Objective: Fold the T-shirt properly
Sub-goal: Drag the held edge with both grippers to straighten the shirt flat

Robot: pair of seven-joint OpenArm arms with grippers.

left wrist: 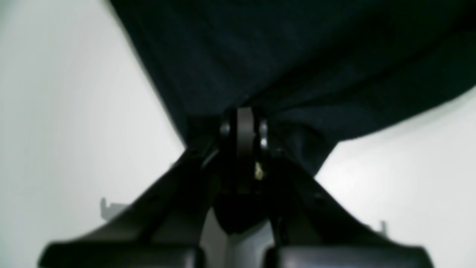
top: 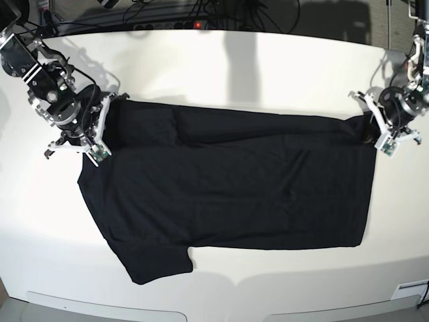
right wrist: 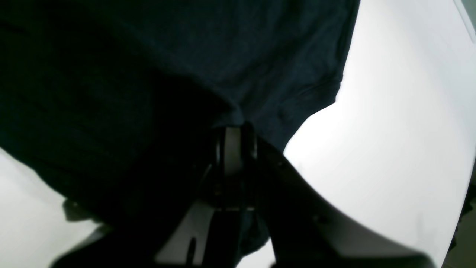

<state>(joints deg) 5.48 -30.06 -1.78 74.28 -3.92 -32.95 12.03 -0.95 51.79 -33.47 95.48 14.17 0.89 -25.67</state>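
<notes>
The black T-shirt (top: 234, 188) lies spread across the white table (top: 268, 67), plain side up; no print shows. A sleeve (top: 157, 265) sticks out at the front left. Its far edge looks folded over along the top. My left gripper (top: 371, 131) is at the shirt's far right corner, shut on the cloth; in the left wrist view its fingers (left wrist: 244, 123) pinch a bunch of the T-shirt (left wrist: 297, 56). My right gripper (top: 106, 127) is at the far left corner, shut on the cloth; in the right wrist view the gripper (right wrist: 233, 134) bites into the T-shirt (right wrist: 223, 48).
Cables and a power strip (top: 194, 23) run along the table's back edge. The table's front edge (top: 221, 302) is close below the sleeve. A white label (top: 410, 290) sits at the front right corner.
</notes>
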